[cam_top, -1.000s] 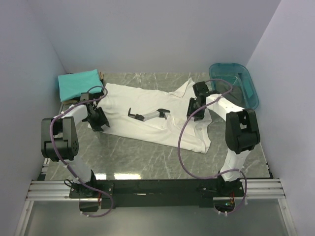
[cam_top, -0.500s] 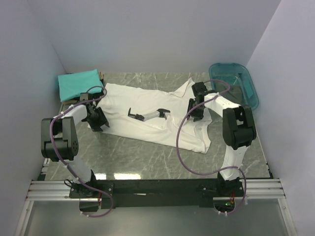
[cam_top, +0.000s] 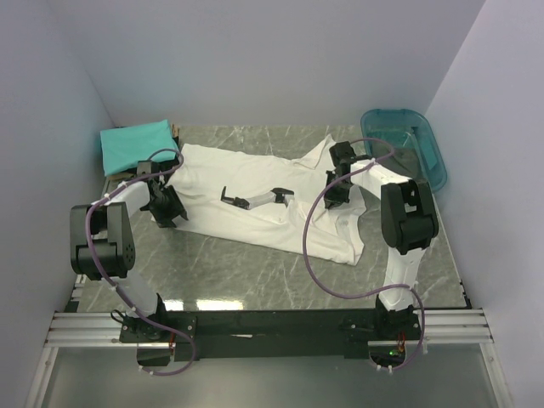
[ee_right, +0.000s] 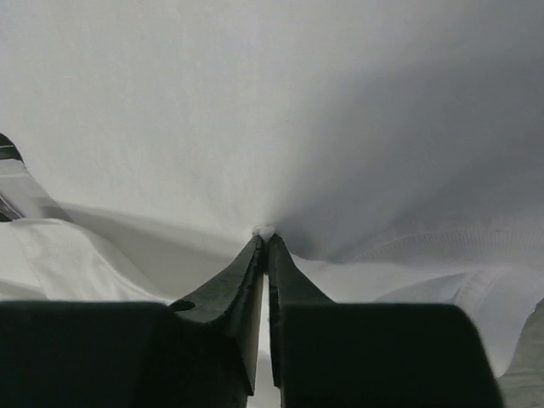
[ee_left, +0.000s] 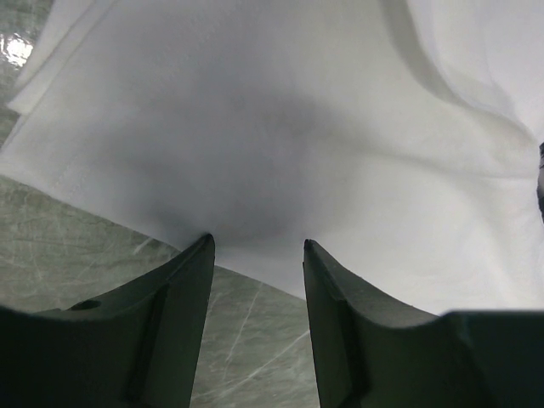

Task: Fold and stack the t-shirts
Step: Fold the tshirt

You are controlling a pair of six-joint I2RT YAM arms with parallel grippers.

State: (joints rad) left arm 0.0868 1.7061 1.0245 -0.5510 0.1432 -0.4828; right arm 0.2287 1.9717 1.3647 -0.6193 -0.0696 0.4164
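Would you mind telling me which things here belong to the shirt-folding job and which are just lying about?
Part of the job:
- white t-shirt, spread on the table, pinched by the right gripper
- teal t-shirt, folded at the far left corner
- left gripper, open at the white shirt's edge

Just lying about:
- translucent teal tub at the far right

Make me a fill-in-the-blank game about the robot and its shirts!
The right tool is squeezed ____ on the spread-out white cloth t-shirt.
The left tool stands ____ at that t-shirt's edge.
The folded teal cloth t-shirt lies at the far ____ corner of the grey marble table.
The see-through teal plastic tub is at the table's far ____ corner.
Missing words: shut, open, left, right.
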